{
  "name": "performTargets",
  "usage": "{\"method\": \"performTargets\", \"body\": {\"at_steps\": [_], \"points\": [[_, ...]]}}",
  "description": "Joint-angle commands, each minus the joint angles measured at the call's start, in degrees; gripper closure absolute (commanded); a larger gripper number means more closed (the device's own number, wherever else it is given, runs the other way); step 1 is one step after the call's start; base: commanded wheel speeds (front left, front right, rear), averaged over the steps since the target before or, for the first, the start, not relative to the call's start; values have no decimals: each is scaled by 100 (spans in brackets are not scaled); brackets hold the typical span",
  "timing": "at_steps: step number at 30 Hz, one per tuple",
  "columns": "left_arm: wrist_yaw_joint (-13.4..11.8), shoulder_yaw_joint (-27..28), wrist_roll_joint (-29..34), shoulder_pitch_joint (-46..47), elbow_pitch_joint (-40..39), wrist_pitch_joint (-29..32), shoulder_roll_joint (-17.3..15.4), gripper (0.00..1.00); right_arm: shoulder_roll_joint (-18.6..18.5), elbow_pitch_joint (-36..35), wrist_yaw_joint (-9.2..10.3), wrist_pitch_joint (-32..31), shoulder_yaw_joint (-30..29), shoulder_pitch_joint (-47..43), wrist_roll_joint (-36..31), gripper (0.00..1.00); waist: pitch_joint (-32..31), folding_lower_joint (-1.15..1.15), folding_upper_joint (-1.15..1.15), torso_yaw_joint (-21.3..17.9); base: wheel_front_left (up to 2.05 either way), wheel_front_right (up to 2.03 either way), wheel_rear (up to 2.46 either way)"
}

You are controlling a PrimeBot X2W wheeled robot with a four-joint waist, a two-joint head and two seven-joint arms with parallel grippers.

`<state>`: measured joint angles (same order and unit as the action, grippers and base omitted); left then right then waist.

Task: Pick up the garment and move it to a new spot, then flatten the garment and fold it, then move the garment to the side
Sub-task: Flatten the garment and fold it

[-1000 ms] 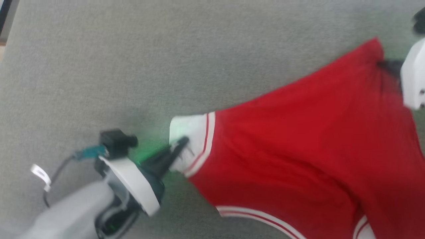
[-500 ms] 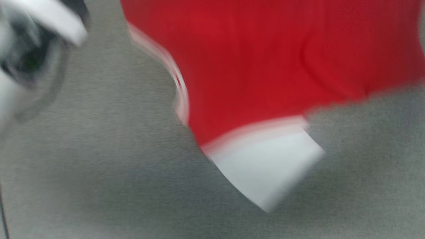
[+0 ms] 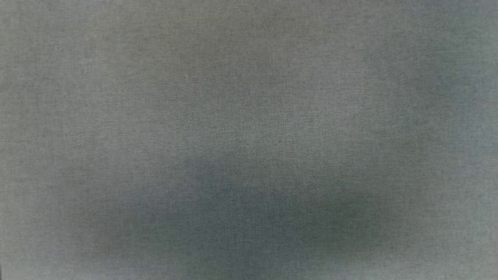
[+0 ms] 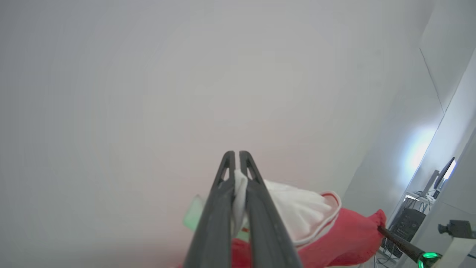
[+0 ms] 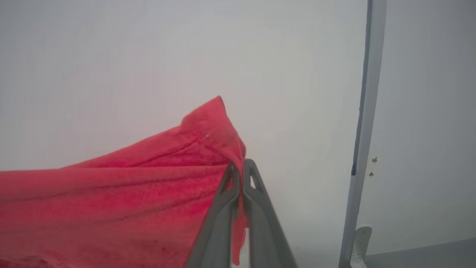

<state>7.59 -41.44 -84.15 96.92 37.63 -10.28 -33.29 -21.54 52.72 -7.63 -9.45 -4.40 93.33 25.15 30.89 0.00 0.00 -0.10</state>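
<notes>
The head view looked down on a plain grey surface (image 3: pixel 249 97) with a weave like cloth. One soft dark shadow (image 3: pixel 249 217) lay across its lower middle, and I could not tell what made it.

In both wrist views a pale blank wall (image 4: pixel 148 74) stood behind everything.

There was one garment (image 5: pixel 111 201), bright red, and two claws had hold of it. The left claw (image 4: pixel 237 153) was squeezed tight on the white sleeve end (image 4: pixel 297 212), with a fold of white cloth caught between its two dark fingers. The right claw (image 5: pixel 241 163) was squeezed tight on one red corner, and a thin strip of red hung down between its fingers. The garment stretched from one claw to the other.

In the left wrist view, one dark finger (image 4: pixel 399 245) of the other claw reached to a far red corner, with one green light (image 4: pixel 430 255) glowing at its base. Far off on the right stood one dark computer box (image 4: pixel 411 221) and one screen (image 4: pixel 444 173), both small and hard to make out.

In the right wrist view, one pale post (image 5: pixel 362 130) ran up the right side, with one small metal bracket (image 5: pixel 359 243) at its foot.

Much of the garment was cut off at the bottom edge of both wrist views. The left claw's fingers hid part of the sleeve. The collar could not be seen, so I could not tell which way the garment faced.
</notes>
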Motion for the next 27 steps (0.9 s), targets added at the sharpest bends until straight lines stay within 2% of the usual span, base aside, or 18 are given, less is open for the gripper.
{"method": "performTargets", "body": {"at_steps": [1, 4, 8, 14, 19, 27], "points": [[-19, -50, -68, -377, -52, 15, -60, 100, -47, 95, 26, -50, 46, -274, 33, 100, -28, 0, 0, 6, 0, 0, 0], [-19, -244, -194, -1110, -590, -17, -248, 100, -5, 49, 20, -251, 400, -728, 213, 100, -101, 0, 0, -32, 0, 0, 0], [-18, -355, -602, -2515, -1429, -206, -430, 100, -144, -303, 19, -611, 854, -1741, 730, 100, -241, 0, 0, 36, 0, 0, 0], [-18, -478, -811, -4562, -2565, -430, -596, 100, -517, -1431, 18, -1194, 1135, -3622, 1794, 100, -493, 0, 0, 160, 0, 0, 0], [-13, -350, -752, -5978, -3242, -490, -651, 100, -750, -2474, 17, -1460, 989, -5215, 2368, 100, -788, 0, 0, 213, 0, 0, 0], [-13, 40, -446, -7620, -4221, -493, -815, 100, -865, -3876, 14, -1939, 551, -7167, 2725, 100, -1214, 0, 0, 231, 0, 0, 0]]}}
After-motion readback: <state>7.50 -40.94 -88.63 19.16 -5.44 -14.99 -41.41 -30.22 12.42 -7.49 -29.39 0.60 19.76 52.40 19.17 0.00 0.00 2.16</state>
